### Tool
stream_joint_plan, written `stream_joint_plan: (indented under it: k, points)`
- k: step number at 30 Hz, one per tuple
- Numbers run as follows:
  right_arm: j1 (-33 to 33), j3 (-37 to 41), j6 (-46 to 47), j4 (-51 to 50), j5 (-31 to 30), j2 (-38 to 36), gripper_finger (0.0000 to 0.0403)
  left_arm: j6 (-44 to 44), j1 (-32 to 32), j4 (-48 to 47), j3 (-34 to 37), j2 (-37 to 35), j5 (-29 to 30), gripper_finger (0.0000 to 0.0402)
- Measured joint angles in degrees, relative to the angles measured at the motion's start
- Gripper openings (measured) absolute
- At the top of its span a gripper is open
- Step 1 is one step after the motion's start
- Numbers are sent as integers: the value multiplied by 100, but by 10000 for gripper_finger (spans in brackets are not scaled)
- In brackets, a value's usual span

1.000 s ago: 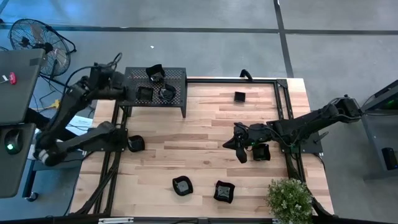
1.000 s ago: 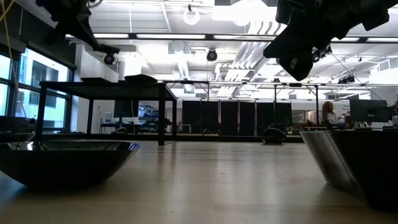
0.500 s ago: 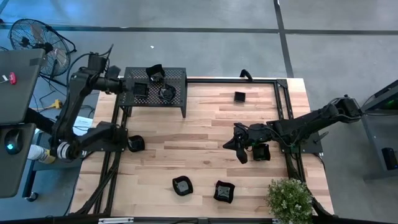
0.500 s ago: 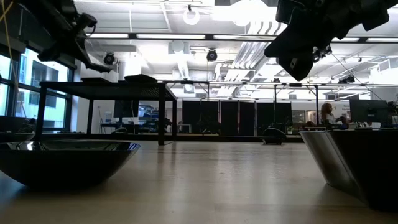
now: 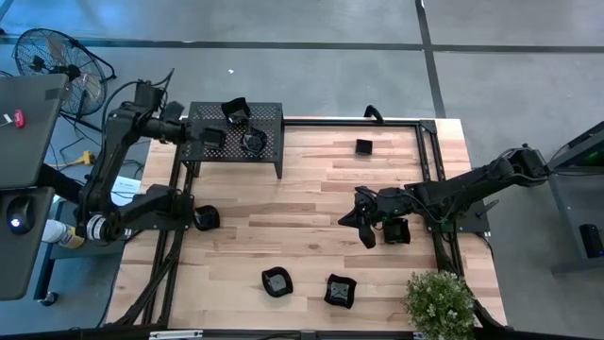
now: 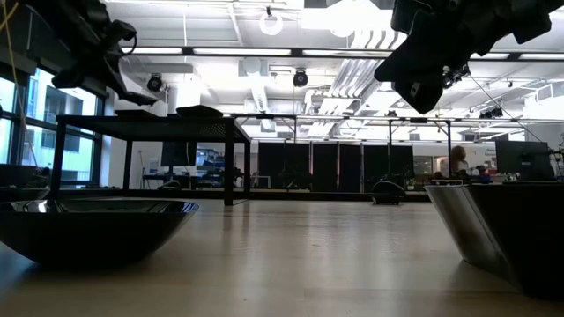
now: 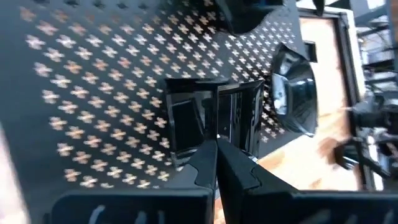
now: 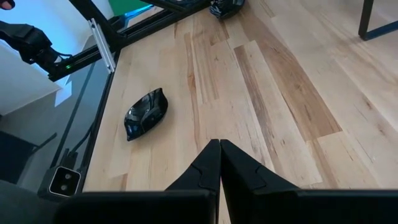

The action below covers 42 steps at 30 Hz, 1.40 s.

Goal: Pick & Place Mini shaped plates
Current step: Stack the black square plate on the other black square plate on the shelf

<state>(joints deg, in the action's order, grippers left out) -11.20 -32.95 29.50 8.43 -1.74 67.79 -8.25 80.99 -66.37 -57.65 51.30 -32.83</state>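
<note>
Three mini plates point(image 5: 231, 129) sit on the black rack point(image 5: 269, 115), put away. Left hand point(image 5: 193, 135) hangs beside them, fingers together, empty. Right hand point(image 5: 363, 231) waits shut over the worktop point(image 5: 302, 236), where more plates point(image 5: 276, 281) lie.

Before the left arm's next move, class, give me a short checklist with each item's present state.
1. Left gripper shut: ok, its fingers meet in the left wrist view.
2. Left gripper empty: ok, nothing shows between the fingers.
3. Square plate on the rack: ok, it lies flat just ahead of the fingers.
4. Plates on the rack: ok, three show, including a round plate beside the square one.
5. Right gripper out of the way: ok, shut and empty over the table, far from the rack.
6. Plates left on the table: not ok, several remain.
</note>
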Motion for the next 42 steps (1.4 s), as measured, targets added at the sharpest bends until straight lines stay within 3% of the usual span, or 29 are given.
stream_joint_plan:
  k: [23, 30, 42]
  points:
    - [-2, 0, 0, 0, -129, 0, 3, -104, -180, 52, 0, 1, -182, 1]
    - [-2, 0, -13, 0, -129, 0, 3, -497, -820, 332, 0, 45, 552, 1]
    - [-4, 0, 0, 0, -129, 0, 3, -644, -863, 355, 0, 403, 1068, 5]
